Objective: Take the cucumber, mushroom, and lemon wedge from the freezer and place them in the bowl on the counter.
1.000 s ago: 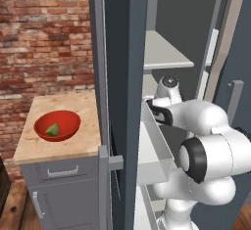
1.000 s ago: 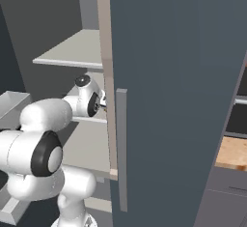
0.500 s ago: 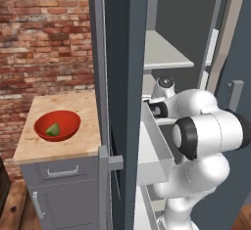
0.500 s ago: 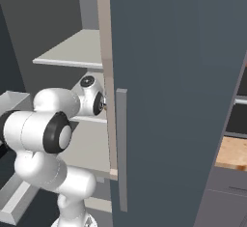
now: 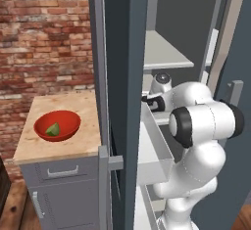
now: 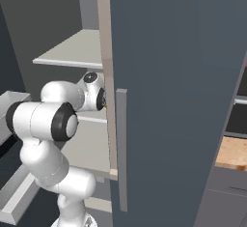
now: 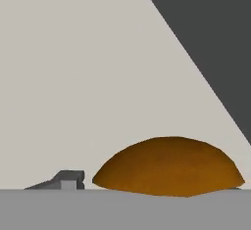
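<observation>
Deep inside the freezer, the gripper sits right over the mushroom to pinch it, though whether it grips yet I cannot tell.

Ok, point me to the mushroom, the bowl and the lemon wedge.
mushroom (image 7: pixel 169 165), hand view, middle of its brown cap.
bowl (image 5: pixel 69 119), left base view, its red rim.
lemon wedge (image 5: pixel 53 129), left base view, its yellow-green face, inside the bowl.

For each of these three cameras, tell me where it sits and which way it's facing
Left base view: behind the arm's left, facing the freezer, counter and bowl; arm at right.
Right base view: behind its right, facing the freezer door; arm at left.
Hand view: on the hand, facing the mushroom on a shelf; one fingertip.
Both base views share the arm and freezer.
</observation>
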